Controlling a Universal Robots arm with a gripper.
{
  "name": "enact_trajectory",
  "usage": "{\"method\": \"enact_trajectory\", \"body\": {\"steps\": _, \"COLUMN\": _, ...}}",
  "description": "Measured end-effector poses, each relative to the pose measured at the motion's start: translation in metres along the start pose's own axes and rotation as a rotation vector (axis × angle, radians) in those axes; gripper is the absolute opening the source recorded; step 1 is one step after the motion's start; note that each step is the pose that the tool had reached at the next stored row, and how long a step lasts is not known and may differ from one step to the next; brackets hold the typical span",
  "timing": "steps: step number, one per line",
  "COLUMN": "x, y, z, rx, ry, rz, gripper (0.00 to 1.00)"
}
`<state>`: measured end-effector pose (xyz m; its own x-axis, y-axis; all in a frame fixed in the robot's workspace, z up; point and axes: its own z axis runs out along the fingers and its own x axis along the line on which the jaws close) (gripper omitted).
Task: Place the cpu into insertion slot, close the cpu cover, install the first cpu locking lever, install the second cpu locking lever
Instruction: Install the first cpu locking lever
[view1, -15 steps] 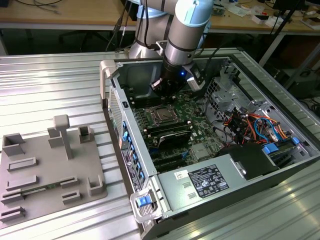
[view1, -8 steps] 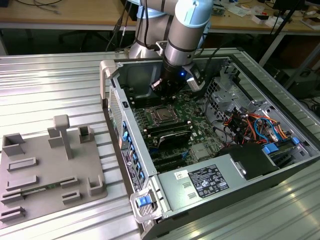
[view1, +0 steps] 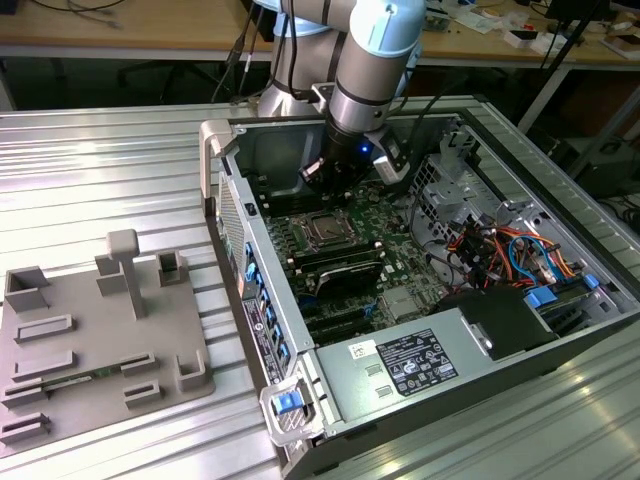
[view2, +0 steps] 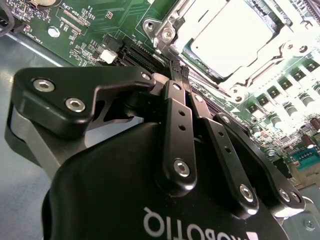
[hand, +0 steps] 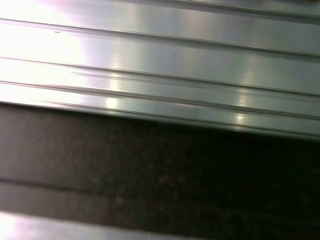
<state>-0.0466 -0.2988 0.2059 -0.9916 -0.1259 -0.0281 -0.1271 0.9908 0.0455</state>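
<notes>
Presently, gripper (view2: 179, 70) poised beside CPU socket, fingers pressed together, nothing between them.
Cpu (view2: 231, 35) sits in the socket under the lowered cpu cover (view2: 175, 25); in the exterior view, cable bundle (view1: 500, 250) lies at 3 o'clock, power supply (view1: 400, 365) at 6 o'clock.

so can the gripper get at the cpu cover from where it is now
Probably yes. In the second wrist view the gripper, fingers shut together, sits right at the edge of the cpu cover, which lies flat around the cpu. Nothing stands between them, and the computer case is open on top.
</notes>
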Motion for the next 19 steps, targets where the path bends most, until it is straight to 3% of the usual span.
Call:
{"method": "enact_trajectory", "body": {"steps": 12, "x": -0.0006, "y": -0.0001, "z": 0.0003, "rx": 0.0001, "ry": -0.0001, "rz": 0.000, "gripper": 0.11}}
{"method": "enact_trajectory", "body": {"steps": 19, "x": -0.0016, "y": -0.0002, "z": 0.0003, "rx": 0.0106, "ry": 0.0011, "rz": 0.002, "gripper": 0.11}}
